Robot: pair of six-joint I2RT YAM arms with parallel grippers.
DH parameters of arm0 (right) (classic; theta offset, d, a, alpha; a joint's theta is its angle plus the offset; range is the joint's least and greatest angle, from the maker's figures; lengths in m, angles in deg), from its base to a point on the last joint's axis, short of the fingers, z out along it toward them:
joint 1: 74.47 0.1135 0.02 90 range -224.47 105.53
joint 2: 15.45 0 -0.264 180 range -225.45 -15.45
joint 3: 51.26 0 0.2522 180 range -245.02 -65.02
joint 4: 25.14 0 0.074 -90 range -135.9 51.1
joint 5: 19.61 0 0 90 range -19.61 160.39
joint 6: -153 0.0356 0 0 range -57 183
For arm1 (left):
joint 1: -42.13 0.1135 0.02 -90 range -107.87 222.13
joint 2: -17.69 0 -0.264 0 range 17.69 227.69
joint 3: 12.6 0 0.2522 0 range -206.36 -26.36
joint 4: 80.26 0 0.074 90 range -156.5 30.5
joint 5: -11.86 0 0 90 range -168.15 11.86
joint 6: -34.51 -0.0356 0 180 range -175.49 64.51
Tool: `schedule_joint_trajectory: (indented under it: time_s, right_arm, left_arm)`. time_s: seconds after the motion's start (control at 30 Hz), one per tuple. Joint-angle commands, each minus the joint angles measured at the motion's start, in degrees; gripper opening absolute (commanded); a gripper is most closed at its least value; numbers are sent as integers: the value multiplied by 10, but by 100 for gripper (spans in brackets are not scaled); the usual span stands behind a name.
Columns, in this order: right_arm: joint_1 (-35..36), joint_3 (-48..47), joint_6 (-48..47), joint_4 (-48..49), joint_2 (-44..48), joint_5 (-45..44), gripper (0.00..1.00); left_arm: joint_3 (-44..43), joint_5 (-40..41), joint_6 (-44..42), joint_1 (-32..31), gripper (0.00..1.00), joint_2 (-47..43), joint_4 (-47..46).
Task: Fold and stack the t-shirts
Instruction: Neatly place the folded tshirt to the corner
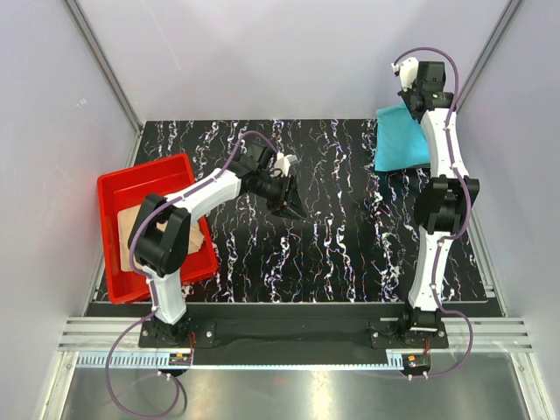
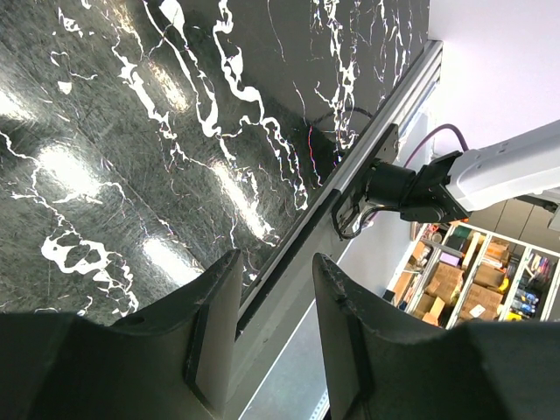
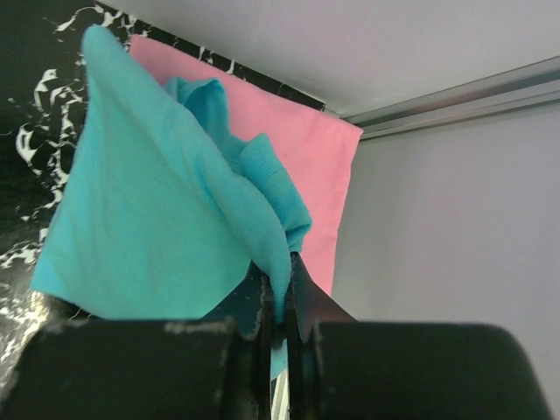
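Note:
My right gripper (image 1: pixel 409 103) is at the table's far right corner, shut on a fold of the turquoise-blue t-shirt (image 1: pixel 401 140). In the right wrist view the fingers (image 3: pixel 278 267) pinch the turquoise cloth (image 3: pixel 149 219), which hangs lifted over the flat pink t-shirt (image 3: pixel 302 149). The pink shirt is hidden in the top view. The tan-beige t-shirt (image 1: pixel 171 234) lies in the red tray (image 1: pixel 140 179), partly behind my left arm. My left gripper (image 1: pixel 293 206) is open and empty over the table's middle; its fingers (image 2: pixel 219 324) stand apart with nothing between them.
The red plastic tray stands at the table's left edge. Grey walls and metal frame rails (image 1: pixel 105 70) close in the back and sides. The right arm's base and cable (image 2: pixel 411 188) show past the black marbled table's (image 1: pixel 332 254) front edge.

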Motion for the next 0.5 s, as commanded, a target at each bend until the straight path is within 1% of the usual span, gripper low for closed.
schedule_joint_trajectory:
  time_s: [0.0,0.1,0.27,0.47]
  right_arm:
    - [23,13,19,0,80,17,0]
    - [26,46,14,14,106,11,0]
    - [44,16,10,-15,92,-17,0]
    - [57,39,9,-4,124,-22,0]
  left_arm:
    - [2,-22,9,-1,43,-22,-21]
    - [3,-24,10,-3,43,-24,-22]
    - [4,-21,10,-5,43,-24,-22]
    - [6,-24,15,-5,43,-23,-29]
